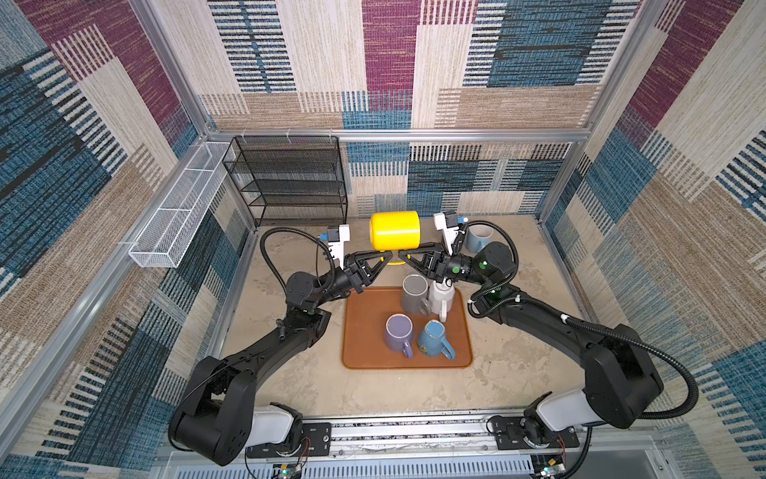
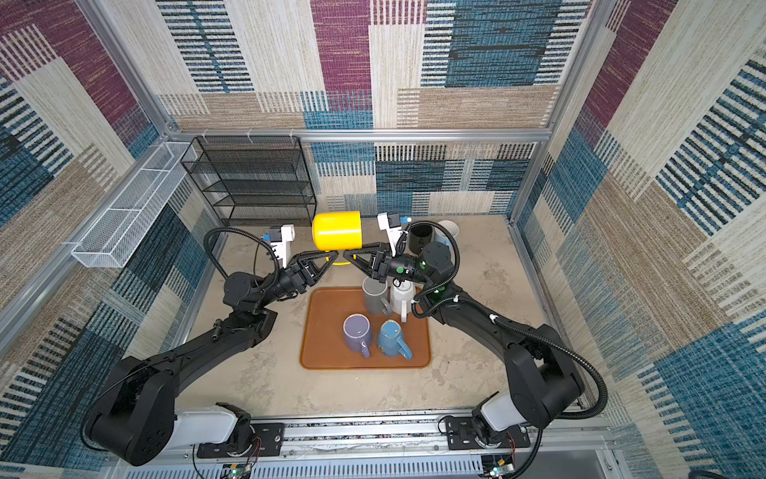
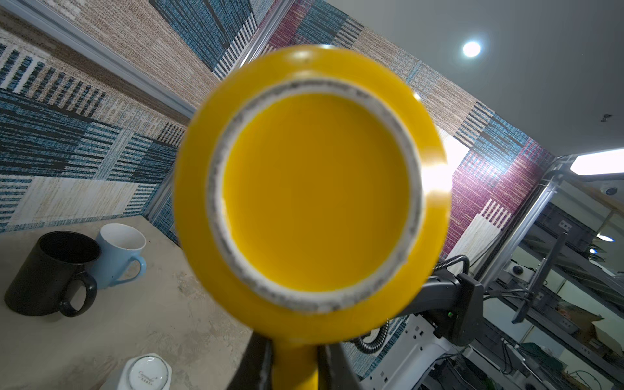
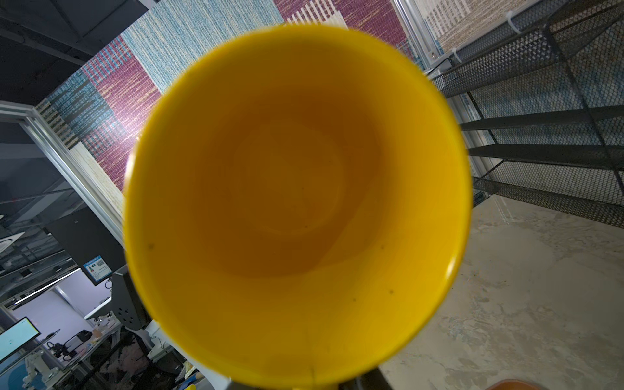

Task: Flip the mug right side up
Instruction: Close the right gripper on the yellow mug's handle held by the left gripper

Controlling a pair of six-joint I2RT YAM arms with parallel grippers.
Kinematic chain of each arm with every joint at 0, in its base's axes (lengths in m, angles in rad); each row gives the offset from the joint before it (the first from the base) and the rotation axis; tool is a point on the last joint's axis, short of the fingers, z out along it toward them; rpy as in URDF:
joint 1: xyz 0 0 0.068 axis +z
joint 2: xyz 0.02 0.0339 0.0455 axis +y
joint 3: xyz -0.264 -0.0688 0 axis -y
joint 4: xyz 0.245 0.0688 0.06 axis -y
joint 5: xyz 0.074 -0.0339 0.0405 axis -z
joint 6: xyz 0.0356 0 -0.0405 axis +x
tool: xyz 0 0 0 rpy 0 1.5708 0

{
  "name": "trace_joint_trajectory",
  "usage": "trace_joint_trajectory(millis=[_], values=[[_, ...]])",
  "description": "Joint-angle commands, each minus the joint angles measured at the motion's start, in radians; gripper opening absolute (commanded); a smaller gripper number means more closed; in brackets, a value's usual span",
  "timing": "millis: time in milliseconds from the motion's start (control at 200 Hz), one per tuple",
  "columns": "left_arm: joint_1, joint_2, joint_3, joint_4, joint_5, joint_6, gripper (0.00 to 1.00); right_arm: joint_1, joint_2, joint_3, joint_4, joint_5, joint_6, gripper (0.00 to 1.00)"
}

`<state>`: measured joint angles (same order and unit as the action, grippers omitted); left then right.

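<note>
Above table [image 1: 518,373], yellow mug [image 1: 395,230] lies sideways, handle in left pincer [image 1: 387,254]

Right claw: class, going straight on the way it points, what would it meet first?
The right claw would most likely meet the handle of the yellow mug first; the left claw grips it from the opposite side. Depth uncertain.

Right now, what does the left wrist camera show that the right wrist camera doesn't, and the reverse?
Only the left wrist view shows the base of the yellow mug with its unglazed ring, and the left gripper pinching the handle. It also shows a black mug, a light blue mug and the underside of a white mug. Only the right wrist view shows the mug's open mouth and empty inside, the black mesh rack and a corner of the tray. Both show the mug filling the frame, with the table behind it.
</note>
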<state>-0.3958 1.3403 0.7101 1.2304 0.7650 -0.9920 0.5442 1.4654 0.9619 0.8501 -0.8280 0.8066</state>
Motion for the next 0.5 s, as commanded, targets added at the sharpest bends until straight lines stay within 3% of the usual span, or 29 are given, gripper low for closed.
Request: trace_joint_trajectory(millis=[0,496], values=[[-0.002,0.005,0.001,0.052,0.005,-0.015,0.0,0.003,-0.017,0.007,0.115,0.003,0.029,0.23],[-0.009,0.017,0.014,0.02,0.034,0.004,0.0,0.005,-0.017,0.04,0.119,0.013,0.068,0.05]])
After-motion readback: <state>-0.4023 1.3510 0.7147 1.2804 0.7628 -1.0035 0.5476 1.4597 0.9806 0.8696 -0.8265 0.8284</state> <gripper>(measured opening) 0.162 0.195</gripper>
